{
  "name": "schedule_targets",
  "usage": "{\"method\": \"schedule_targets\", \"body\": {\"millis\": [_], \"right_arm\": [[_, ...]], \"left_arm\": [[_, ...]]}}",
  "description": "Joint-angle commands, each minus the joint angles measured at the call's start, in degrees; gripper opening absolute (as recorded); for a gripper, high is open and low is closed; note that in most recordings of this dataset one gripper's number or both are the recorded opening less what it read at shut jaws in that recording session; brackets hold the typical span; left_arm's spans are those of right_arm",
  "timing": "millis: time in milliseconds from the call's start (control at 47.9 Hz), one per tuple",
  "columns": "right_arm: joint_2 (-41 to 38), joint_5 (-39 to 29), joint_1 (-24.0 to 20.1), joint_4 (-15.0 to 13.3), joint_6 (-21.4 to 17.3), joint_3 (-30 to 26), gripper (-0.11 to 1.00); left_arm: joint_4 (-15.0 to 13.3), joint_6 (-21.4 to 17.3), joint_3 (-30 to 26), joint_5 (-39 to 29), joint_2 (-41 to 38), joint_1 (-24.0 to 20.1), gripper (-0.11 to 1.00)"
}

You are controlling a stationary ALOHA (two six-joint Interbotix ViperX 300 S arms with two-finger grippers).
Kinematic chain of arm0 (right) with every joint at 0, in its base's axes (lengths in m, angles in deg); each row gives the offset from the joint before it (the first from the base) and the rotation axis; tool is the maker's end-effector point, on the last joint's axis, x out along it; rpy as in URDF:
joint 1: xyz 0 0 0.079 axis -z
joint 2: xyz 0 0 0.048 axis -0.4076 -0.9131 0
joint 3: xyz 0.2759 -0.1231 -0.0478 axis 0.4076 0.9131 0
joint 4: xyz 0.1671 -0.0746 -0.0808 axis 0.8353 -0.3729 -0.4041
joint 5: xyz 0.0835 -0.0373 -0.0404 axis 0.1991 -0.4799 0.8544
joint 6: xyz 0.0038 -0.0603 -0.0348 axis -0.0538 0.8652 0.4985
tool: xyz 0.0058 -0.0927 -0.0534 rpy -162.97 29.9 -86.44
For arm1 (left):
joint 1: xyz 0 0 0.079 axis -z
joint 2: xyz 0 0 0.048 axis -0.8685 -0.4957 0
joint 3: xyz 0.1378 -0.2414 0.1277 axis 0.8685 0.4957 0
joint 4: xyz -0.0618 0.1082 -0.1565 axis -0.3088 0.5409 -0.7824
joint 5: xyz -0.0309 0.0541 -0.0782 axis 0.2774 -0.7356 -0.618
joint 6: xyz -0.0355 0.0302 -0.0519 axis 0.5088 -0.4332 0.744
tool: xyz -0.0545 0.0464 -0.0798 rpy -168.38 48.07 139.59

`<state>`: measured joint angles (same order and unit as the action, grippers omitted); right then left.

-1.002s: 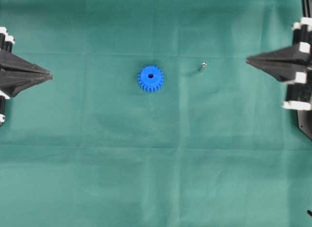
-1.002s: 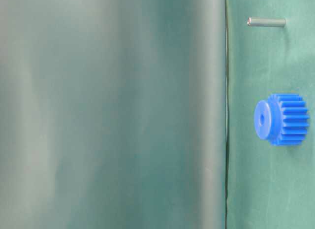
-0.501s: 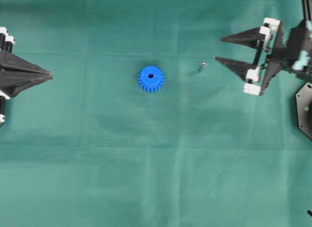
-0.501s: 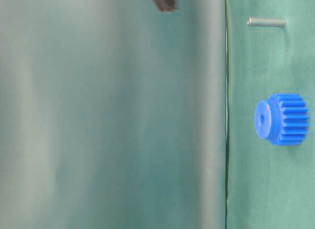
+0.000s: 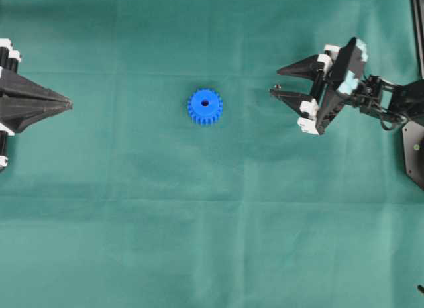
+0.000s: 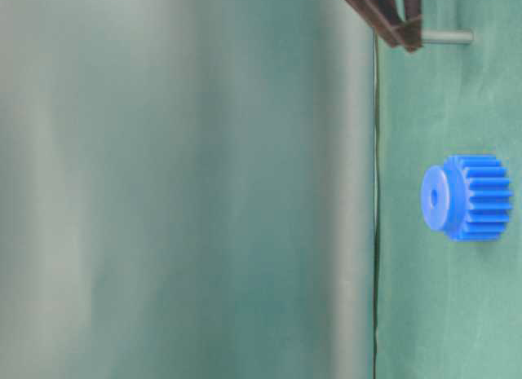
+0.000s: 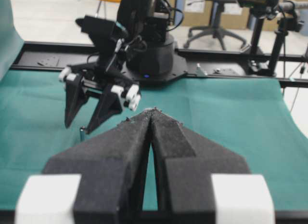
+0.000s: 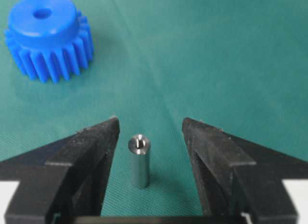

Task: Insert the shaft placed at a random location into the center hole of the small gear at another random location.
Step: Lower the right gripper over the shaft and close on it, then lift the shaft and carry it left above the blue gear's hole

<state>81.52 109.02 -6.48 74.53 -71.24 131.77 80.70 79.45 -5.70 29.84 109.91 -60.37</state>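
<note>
Right gripper (image 8: 148,132) spread wide around the upright shaft (image 8: 139,160).
The shaft is flanked by both fingers, apparently untouched, on the cloth (image 5: 199,222) beside the gear (image 5: 205,106). The left gripper (image 5: 66,104) is held closed, well apart.

Shaft (image 8: 139,159): polished silver metal, smooth, shiny.
Small gear (image 8: 47,37): bright blue plastic, matt, moulded teeth.
Table cover (image 5: 212,228): green woven cloth, matt, faintly creased.
Right gripper fingers (image 8: 94,142): black, rough-grained.
</note>
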Motion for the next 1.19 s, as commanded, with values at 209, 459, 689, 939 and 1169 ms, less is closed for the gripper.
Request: {"method": "schedule_targets", "body": {"millis": [209,459,689,939,1169], "right_arm": [[-0.79,2.02,-0.26,-0.18,-0.18,-0.62,0.70],[-0.79,4.83,-0.70,-0.35,-0.18,0.44,0.45],[-0.79,4.83,-1.76,-0.44,-0.18,0.79,0.25],[-0.44,4.75,-2.29,-0.44,-0.26,0.00,0.25],[6.86,-1.14,-2.11,-0.44,0.88,-0.18,0.25]], "left_arm": [[-0.18,0.18,-0.26,0.35,-0.44,0.00,-0.01],[-0.26,0.35,-0.26,0.35,-0.35,0.00,-0.01],[-0.26,0.53,-0.26,0.35,-0.18,-0.09,-0.01],[-0.26,0.70,-0.26,0.35,-0.09,-0.09,-0.01],[-0.35,0.88,-0.26,0.35,-0.09,-0.09,-0.01]]}}
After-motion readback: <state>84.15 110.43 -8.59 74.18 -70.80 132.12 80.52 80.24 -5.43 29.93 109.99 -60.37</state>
